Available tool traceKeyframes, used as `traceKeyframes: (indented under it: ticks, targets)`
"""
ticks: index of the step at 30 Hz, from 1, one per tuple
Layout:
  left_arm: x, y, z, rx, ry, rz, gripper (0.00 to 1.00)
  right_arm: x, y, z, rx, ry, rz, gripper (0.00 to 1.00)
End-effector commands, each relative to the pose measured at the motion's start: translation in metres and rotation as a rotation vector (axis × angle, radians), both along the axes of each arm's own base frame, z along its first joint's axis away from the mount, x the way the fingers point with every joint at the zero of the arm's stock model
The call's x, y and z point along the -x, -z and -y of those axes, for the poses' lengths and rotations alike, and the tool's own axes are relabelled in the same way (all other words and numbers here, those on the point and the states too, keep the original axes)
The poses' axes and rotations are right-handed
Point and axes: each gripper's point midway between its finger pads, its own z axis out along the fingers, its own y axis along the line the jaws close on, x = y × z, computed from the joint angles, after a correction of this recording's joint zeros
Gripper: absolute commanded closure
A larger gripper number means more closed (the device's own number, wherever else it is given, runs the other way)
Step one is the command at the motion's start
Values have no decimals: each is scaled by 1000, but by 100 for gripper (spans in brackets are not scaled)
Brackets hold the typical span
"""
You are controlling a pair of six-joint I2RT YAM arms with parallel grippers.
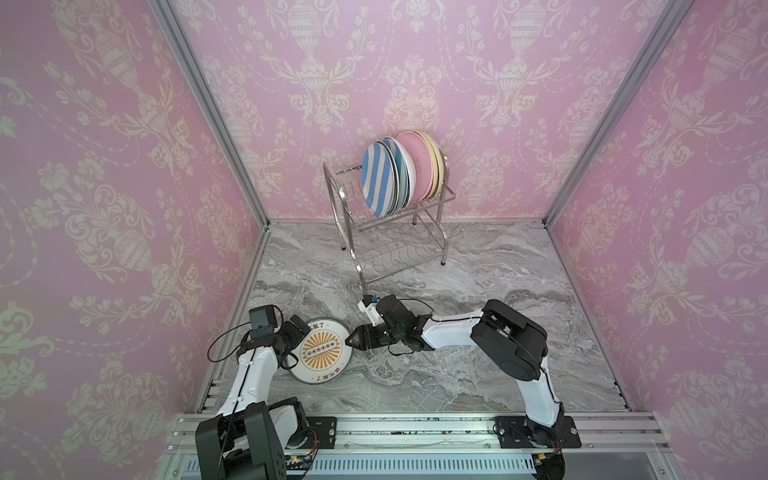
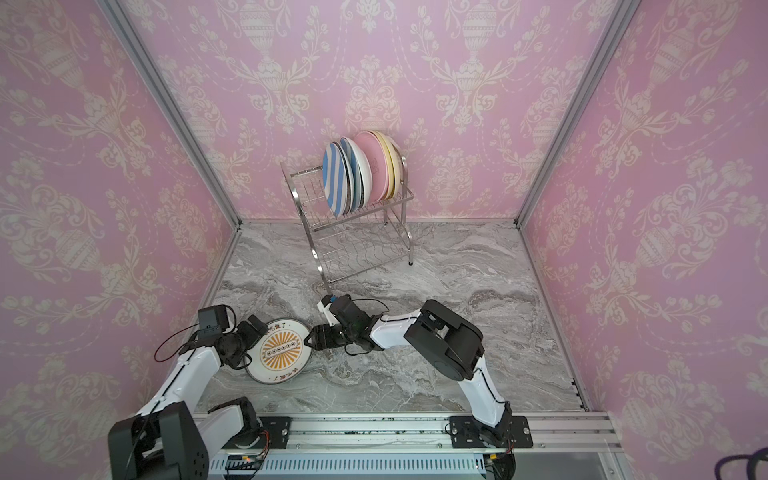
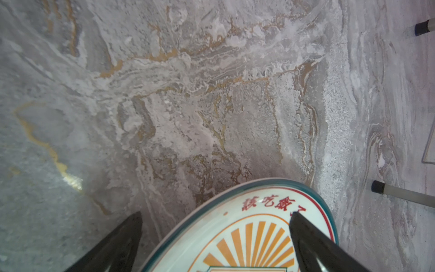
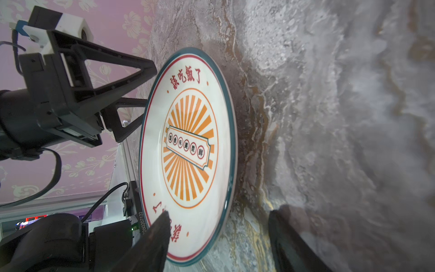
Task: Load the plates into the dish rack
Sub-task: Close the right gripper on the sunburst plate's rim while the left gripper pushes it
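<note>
Top pair, place: high above my base rail (image 1: 415, 432), two eyes side by side.
Top pair, facing: down and forward to the back wall, from far. The whole marble table (image 1: 478, 374), both my arms and the dish rack (image 1: 395, 251) fit in both top views.
Left wrist, place: on my left arm, just behind the left pincer (image 3: 215, 219).
Left wrist, facing: along the fingers, steeply down on the table, very near. It shows only a part of the sunburst plate (image 3: 247, 226) and two rack feet (image 3: 379, 187).
Right wrist, place: behind the right pincer (image 4: 220, 216), low over the table.
Right wrist, facing: sideways across the plate, toward my left pincer and the pink wall (image 4: 30, 164), from near.
Shared: the plate and the marble around it are in all four views.
</note>
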Motion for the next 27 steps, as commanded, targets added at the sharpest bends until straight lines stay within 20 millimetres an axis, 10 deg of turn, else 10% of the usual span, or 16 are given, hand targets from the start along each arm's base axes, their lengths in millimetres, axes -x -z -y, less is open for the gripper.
traceKeyframes:
  ticks: [1, 27]
  targets:
    - [-3, -7, 10, 24, 28, 20, 1, 10, 18, -4, 53, -50, -53, 37]
    - [-23, -13, 55, 23, 244, 98, 1, -14, -7, -15, -30, 20, -28, 76]
